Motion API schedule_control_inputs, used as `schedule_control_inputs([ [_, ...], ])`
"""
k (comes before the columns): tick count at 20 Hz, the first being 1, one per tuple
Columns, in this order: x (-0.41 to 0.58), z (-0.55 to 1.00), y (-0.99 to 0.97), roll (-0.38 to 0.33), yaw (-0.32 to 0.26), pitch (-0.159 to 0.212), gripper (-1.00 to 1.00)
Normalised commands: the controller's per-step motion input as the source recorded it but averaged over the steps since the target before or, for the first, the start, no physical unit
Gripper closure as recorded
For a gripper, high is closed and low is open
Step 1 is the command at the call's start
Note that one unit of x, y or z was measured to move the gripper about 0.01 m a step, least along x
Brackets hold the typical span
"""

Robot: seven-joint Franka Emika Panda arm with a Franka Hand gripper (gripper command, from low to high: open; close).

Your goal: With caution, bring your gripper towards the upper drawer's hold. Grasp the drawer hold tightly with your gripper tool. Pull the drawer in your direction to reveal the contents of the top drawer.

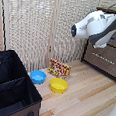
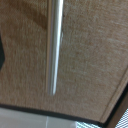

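Silver drawer hold (image 2: 55,45) ran from 12 to 6 o'clock across the top drawer (image 2: 90,60) in the wrist view (one bar, one brown front); one gripper fingertip showed at the left edge, and the fingers were spread.

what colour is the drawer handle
Silver metal, against the brown drawer front; the drawer hold shows best in the wrist view.

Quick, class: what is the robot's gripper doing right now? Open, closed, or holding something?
Gripper: open. One fingertip shows at the wrist view's left edge; the wrist view also shows the drawer hold close against the brown top drawer.
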Motion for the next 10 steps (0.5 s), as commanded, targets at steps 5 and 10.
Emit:
schedule_control_inputs([
  [5,-0.026,-0.08,-0.33,-0.047,0.025,-0.014,1.00],
  [10,-0.085,-0.02,-0.23,0.001,-0.072,-0.002,1.00],
])
